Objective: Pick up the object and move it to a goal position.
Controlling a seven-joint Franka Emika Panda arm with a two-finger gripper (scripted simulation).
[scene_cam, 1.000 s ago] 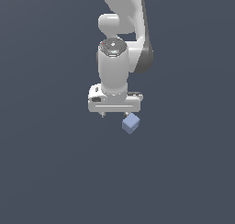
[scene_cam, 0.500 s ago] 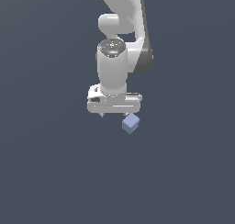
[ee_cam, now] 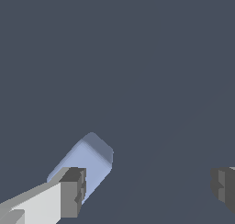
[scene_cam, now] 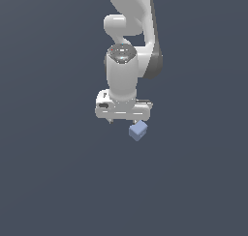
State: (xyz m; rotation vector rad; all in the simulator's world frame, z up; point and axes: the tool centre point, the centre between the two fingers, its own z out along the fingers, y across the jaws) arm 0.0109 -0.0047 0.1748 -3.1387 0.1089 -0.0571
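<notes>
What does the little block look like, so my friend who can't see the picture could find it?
Start at the big white robot arm hanging down over the plain dark grey floor. Just below its wide end effector, toward the exterior view's right, lies a small cube. It is the only pale blue thing there, with soft rounded edges, and narrower than the end effector.
</notes>
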